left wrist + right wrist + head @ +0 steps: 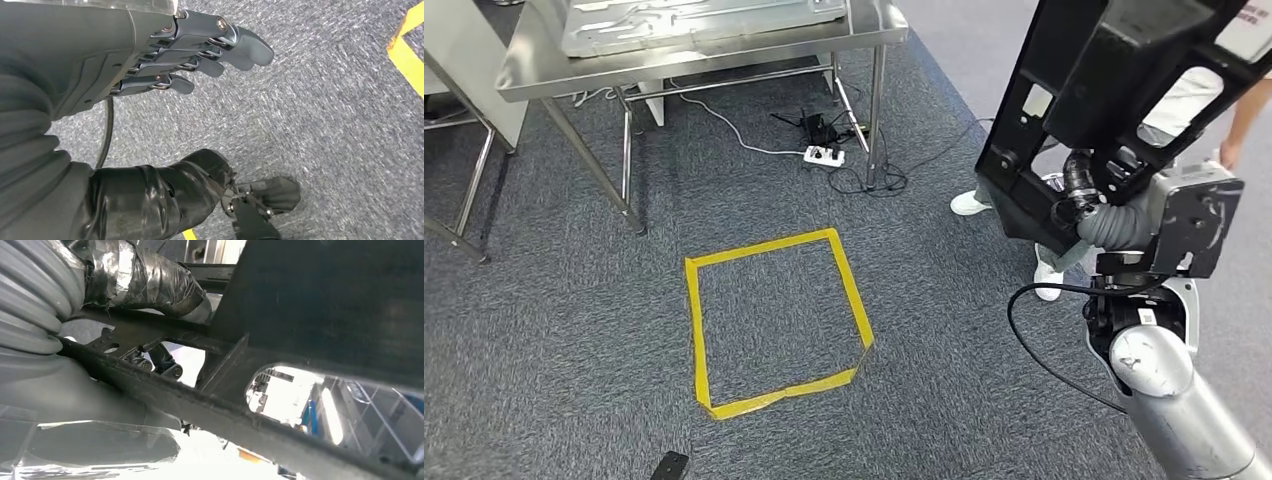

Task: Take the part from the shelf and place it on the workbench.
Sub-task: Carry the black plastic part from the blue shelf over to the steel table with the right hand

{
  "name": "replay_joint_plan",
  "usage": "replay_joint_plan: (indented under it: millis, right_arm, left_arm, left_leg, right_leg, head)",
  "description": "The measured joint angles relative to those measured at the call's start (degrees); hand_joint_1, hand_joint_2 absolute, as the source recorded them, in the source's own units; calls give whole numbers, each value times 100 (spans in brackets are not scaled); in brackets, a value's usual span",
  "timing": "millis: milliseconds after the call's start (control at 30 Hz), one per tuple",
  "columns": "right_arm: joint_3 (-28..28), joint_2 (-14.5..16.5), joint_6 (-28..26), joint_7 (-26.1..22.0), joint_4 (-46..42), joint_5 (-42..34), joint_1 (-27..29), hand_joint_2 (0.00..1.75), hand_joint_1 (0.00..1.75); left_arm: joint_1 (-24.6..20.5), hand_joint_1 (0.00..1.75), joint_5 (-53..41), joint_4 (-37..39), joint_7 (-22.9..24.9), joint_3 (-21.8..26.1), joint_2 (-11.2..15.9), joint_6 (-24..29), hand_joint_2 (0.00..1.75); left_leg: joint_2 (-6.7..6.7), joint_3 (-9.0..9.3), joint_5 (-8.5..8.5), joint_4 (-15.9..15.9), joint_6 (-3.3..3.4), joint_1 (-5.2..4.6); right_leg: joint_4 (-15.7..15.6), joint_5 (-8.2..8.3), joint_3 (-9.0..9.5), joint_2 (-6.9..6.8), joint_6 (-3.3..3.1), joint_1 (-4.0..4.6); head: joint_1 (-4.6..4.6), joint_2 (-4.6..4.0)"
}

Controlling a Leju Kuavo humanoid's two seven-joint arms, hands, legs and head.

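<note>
Part: The big black part (1114, 100) is up in the air on the right side. It has holes cut in its frame. It is held up over the grey carpet, well apart from the surface.

Right robot hand: The right robot hand (1079, 205) holds the part at its low edge. In the right wrist view the thick taped thumb (145, 277) lies across the dark frame of the part (310, 330).

Left robot hand: The left robot hand (200, 50) holds nothing. Its fingers (235, 45) are stretched out, side by side, over the carpet.

Surface: The shiny metal surface (714, 55) is far away at the top left. A flat silver tray (694, 20) lies on it.

Floor: A yellow tape square (774, 320) is stuck on the carpet in the middle. A white power strip (824, 155) with wires lies near one leg of the surface.

Person: A person's leg (1244, 115) and white shoes (969, 203) show behind the part, on the right.
</note>
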Motion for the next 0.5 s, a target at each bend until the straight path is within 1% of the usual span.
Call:
replay_joint_plan:
  millis: [67,100,133,167,200,267,300,333,367,400,433,467,500]
  right_arm:
    - [-38,6,1,-33,1,-1,12,175,175]
    - [-49,9,5,-29,2,0,19,175,175]
    - [-58,10,20,-4,3,-1,22,175,175]
    - [-66,10,37,32,5,-8,17,175,175]
    - [-72,10,58,76,8,-26,14,175,175]
    - [-76,11,105,199,22,-131,9,175,175]
    - [-76,12,125,292,35,-227,11,175,175]
    - [-76,12,139,403,54,-347,10,175,175]
    - [-76,12,144,520,77,-468,4,175,175]
    - [-75,12,140,632,101,-572,-12,175,175]
    - [-75,12,129,732,129,-644,-37,175,175]
    - [-71,13,110,821,156,-681,-70,175,175]
    - [-67,13,81,899,183,-687,-109,175,175]
  left_arm:
    - [17,0,-7,0,-10,-1,7,1,175]
    - [28,0,-9,0,-13,-1,10,-1,175]
    - [32,0,-7,0,-19,-2,13,-13,175]
    - [27,0,1,0,-23,-2,14,-38,175]
    - [17,0,11,0,-28,-2,14,-78,175]
    - [1,0,39,0,-35,-1,15,-175,175]
    - [1,0,53,0,-37,-1,15,-215,175]
    - [3,0,66,0,-38,-1,16,-244,175]
    - [4,0,78,0,-38,-1,17,-263,175]
    - [2,0,87,0,-35,-2,18,-273,175]
    - [-1,0,96,0,-31,-2,19,-278,175]
    - [-8,0,105,0,-26,-1,20,-280,175]
    - [-11,0,116,0,-18,-1,24,-281,175]
  left_leg:
    - [-2,24,-17,-48,57,-26]
    - [-5,46,-17,-64,85,-15]
    - [-6,75,-15,-91,109,-4]
    - [-7,105,-10,-118,136,12]
    - [-8,130,-9,-136,157,21]
    - [-19,139,-23,-133,191,11]
    - [-29,139,-32,-125,200,6]
    - [-42,140,-42,-114,204,2]
    - [-60,142,-53,-98,202,1]
    - [-81,146,-70,-76,196,1]
    - [-99,148,-90,-51,183,1]
    - [-115,136,-108,-21,165,-9]
    - [-126,118,-119,1,143,-16]
  right_leg:
    - [-7,-8,15,-20,58,11]
    - [-7,-24,20,-14,88,4]
    - [38,-67,13,20,117,-2]
    - [186,-164,-46,74,141,-8]
    - [456,-312,-170,138,159,-17]
    - [1244,-644,-566,226,182,-20]
    - [1543,-716,-738,239,190,-21]
    - [1656,-679,-822,242,192,-23]
    - [1551,-540,-799,243,188,-25]
    - [1223,-316,-662,244,178,-27]
    - [816,-132,-475,249,161,-27]
    - [466,-8,-310,257,144,-18]
    - [223,57,-196,263,121,-5]
  head:
    - [-2,0]
    - [-5,0]
    - [5,0]
    - [20,0]
    - [41,0]
    - [76,0]
    - [84,0]
    - [86,0]
    - [87,0]
    - [88,0]
    - [87,0]
    - [86,0]
    - [86,0]
